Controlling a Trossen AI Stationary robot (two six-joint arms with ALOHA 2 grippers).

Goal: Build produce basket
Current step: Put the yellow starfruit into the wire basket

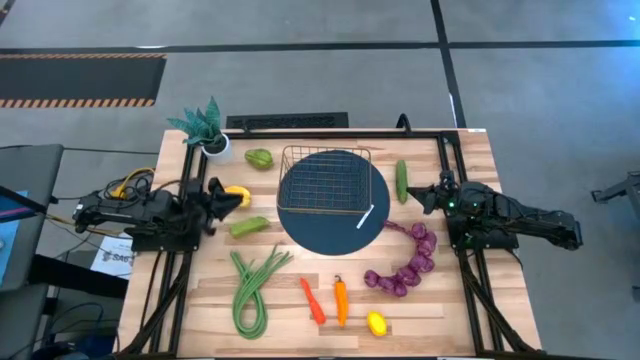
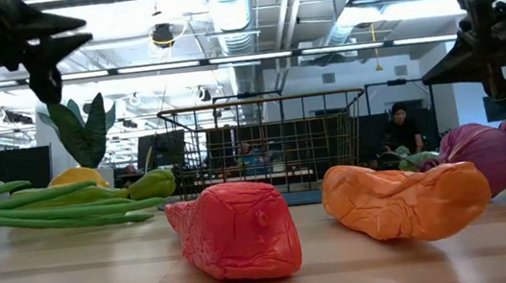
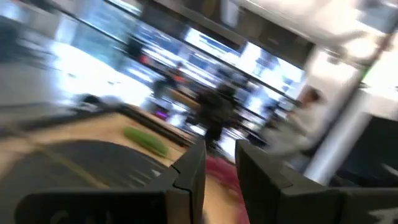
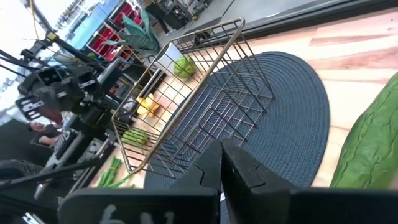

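The wire basket (image 1: 325, 178) sits on the dark blue round mat (image 1: 340, 235) at the table's far middle, and it also shows in the right wrist view (image 4: 193, 118). Around it on the table lie a cucumber (image 1: 401, 180), a purple onion string (image 1: 405, 262), a lemon (image 1: 376, 323), an orange pepper (image 1: 340, 300), a red pepper (image 1: 312, 300), green beans (image 1: 252, 285), two green fruits (image 1: 259, 158) (image 1: 249, 227) and a yellow piece (image 1: 238, 195). My left gripper (image 1: 215, 195) (image 3: 221, 168) hovers left of the basket, slightly open and empty. My right gripper (image 1: 415, 195) (image 4: 222, 158) hovers right of it, beside the cucumber, shut and empty.
A spiky green plant in a white pot (image 1: 205, 130) stands at the far left corner. A white strip (image 1: 365, 216) lies on the mat by the basket's near right corner. Black frame rails (image 1: 455, 160) run along the table's edges. People show in the room beyond (image 2: 397, 129).
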